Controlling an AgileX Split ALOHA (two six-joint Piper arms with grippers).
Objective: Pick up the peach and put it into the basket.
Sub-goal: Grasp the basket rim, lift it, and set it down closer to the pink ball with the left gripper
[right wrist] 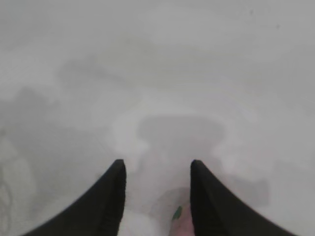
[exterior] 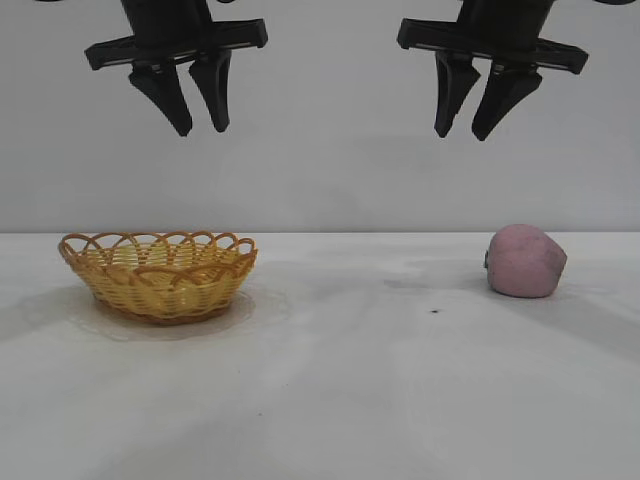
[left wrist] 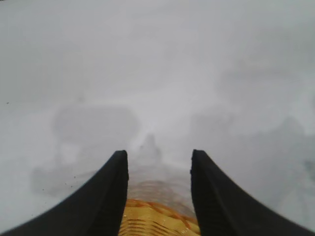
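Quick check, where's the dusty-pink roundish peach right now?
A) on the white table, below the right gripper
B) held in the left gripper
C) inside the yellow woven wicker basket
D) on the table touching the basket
A: the dusty-pink roundish peach sits on the white table, with the open, empty right gripper above it, far from the yellow woven wicker basket.

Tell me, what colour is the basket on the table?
The basket is yellow-orange woven wicker; the exterior view shows it best.
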